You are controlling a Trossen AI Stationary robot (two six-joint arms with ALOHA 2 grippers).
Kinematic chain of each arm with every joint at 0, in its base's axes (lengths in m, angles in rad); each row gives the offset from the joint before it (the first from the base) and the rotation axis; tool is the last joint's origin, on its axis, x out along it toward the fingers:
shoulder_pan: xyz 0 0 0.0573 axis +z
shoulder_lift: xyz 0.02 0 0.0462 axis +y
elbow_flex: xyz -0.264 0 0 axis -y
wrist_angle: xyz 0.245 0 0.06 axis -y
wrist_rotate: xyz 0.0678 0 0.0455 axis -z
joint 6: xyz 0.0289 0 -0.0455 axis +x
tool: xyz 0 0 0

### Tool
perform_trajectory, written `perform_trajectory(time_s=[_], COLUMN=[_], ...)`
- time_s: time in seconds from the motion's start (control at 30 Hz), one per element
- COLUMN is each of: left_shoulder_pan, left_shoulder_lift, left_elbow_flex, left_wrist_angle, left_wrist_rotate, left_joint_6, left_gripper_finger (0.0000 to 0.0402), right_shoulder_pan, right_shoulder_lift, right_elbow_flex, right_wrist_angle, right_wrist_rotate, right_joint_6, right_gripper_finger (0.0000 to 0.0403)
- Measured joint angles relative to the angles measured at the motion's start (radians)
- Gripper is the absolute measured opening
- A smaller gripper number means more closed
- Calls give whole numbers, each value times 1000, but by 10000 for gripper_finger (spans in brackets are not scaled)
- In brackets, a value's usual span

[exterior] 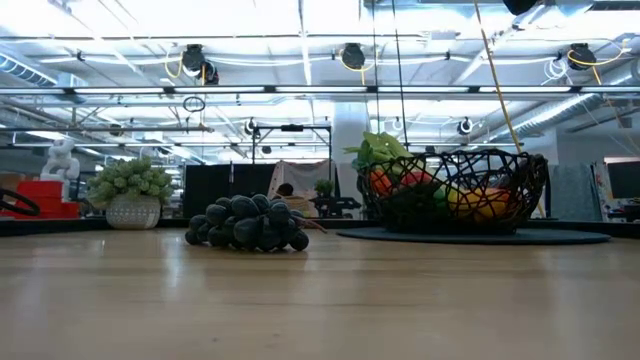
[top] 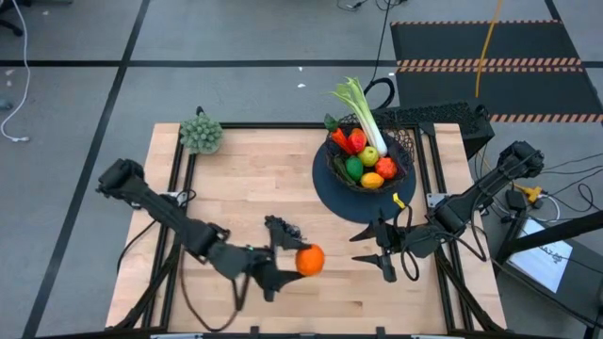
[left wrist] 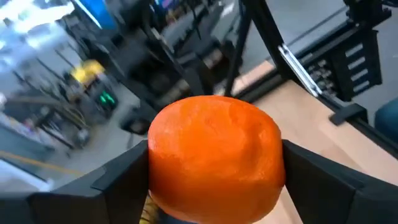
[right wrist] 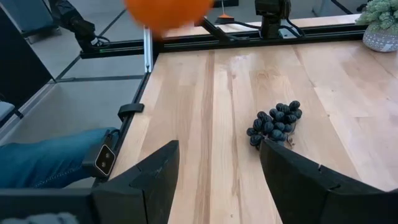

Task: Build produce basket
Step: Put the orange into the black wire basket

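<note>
An orange (top: 310, 260) sits between the fingers of my left gripper (top: 298, 265) above the near middle of the table; it also shows at the top of the right wrist view as the orange (right wrist: 168, 12). A bunch of dark grapes (top: 281, 229) lies on the wood just beyond it. The black wire basket (top: 369, 155) stands on its dark round disc at the far right. It holds a leek, a red pepper, a lime, a lemon and a tomato. My right gripper (top: 373, 252) hangs open near the disc's near edge, with nothing between its fingers. My left gripper pinches the orange between its two fingers, one pad on each of two opposite sides (left wrist: 155, 168). The fingers (left wrist: 317, 180) come at it roughly level from the table's left. The orange is lifted clear of the table.
A grey-green bushy clump (top: 201, 134) in a pot stands at the far left corner. Black frame rails (top: 171, 179) run along the table's left and right sides. Bare wood lies between the grapes (exterior: 248, 224) and the basket (exterior: 455, 190).
</note>
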Motion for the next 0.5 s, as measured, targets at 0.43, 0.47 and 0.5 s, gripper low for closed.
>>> perform_trajectory(time_s=[0.43,0.47,0.5], left_shoulder_pan=[0,7,15], left_shoulder_lift=[-77,-77,-77], left_elbow_flex=[0,0,0], left_wrist_angle=[9,12,20], left_wrist_rotate=[1,2,1], left_joint_6=[-251,-290,-331], left_gripper_finger=[336,336,336], right_shoulder_pan=[0,0,4], right_shoulder_lift=[4,11,20], right_elbow_flex=[-1,-1,-1], right_wrist_angle=[87,121,152], right_wrist_rotate=[91,116,144], right_joint_6=[-97,-126,-164], right_gripper_finger=[217,217,217])
